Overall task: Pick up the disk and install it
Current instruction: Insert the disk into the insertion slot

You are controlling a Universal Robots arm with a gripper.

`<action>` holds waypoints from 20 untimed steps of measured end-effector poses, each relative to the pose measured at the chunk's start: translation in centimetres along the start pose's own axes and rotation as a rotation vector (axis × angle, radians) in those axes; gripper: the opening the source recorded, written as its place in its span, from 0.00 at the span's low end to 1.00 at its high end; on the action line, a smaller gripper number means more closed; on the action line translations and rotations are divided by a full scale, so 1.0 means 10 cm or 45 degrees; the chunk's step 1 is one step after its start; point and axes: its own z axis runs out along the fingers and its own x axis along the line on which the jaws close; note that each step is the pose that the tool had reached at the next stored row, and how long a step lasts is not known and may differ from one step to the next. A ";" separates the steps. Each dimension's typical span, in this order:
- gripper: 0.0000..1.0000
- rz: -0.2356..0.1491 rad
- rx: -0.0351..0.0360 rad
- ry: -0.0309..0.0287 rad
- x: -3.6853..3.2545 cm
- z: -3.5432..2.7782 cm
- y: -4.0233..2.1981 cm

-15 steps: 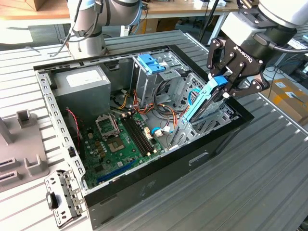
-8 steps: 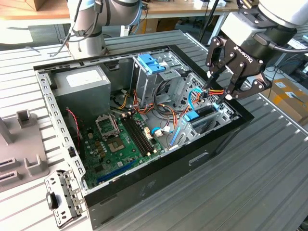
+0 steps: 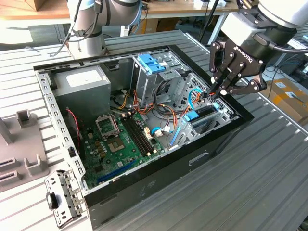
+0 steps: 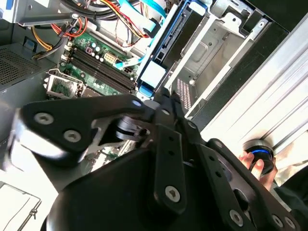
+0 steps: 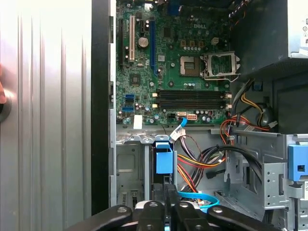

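We see gripper almost shut above disk, which stands on edge in bay by computer case wall. We judge disk rigid, fragile; hold carrier edges.

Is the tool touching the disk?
No. In the exterior view the tool sits just above the disk.
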 end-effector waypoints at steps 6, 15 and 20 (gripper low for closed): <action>0.11 0.000 0.0000 0.0000 0.000 0.002 0.000; 0.11 0.000 0.0000 0.0000 0.000 0.009 -0.038; 0.11 0.000 -0.0002 0.0001 0.000 0.018 -0.132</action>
